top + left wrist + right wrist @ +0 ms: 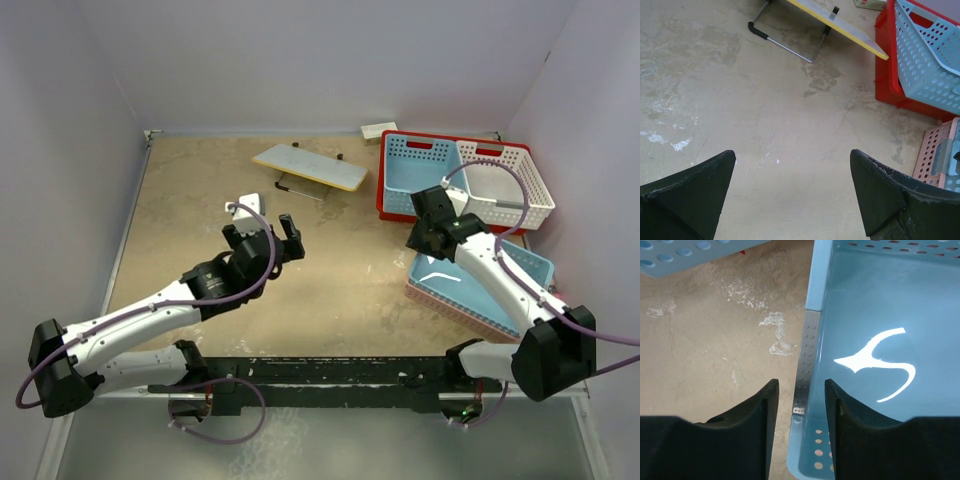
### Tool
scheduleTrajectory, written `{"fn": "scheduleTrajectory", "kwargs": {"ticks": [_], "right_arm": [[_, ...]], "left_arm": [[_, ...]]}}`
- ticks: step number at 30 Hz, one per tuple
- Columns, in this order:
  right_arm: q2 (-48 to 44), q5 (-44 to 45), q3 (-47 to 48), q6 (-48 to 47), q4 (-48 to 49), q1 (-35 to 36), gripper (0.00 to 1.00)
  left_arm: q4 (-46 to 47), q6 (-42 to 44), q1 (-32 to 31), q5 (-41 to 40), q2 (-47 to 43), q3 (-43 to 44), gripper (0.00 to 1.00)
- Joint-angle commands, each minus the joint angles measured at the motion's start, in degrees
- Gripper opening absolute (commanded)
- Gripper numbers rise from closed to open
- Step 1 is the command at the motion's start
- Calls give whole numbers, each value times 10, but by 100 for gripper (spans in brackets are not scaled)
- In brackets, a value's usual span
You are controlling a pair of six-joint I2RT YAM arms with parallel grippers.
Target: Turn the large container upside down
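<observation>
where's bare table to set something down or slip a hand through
Biggest bare patch: mid-table, between the board, red bin, pink basket and left pincer. Another lies left of the left arm, up to the wall. Right side is crowded: bin full of baskets, right pincer straddling the blue basket's rim.

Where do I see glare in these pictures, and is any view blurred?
Right wrist view: a bright white curl on the floor of the near light-blue basket looks like glare, though it may be a mark. Top external view: even light, only faint shadows. Left wrist view: sharp, no glare on the table.
</observation>
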Motion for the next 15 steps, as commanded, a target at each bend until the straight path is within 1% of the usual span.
{"fn": "scheduleTrajectory", "kwargs": {"ticks": [1,3,6,8,12,13,15], "right_arm": [[6,-7,-13,20,15,-5,41],[12,-10,-18,20,20,-8,39],[14,-13,-23,20,25,-12,32],[11,-14,-22,18,24,-15,25],[-11,-4,2,11,-2,-16,3],[-19,0,17,5,-17,-16,0],[-36,11,48,-4,-49,-16,0]], "left_arm": [[8,-9,0,19,15,-1,94],[10,-11,0,22,21,-1,94],[15,-12,0,24,23,0,94],[16,-9,0,24,22,1,94],[8,-3,0,19,21,10,94],[5,-1,0,19,20,14,94],[1,2,0,18,17,19,94]]}}
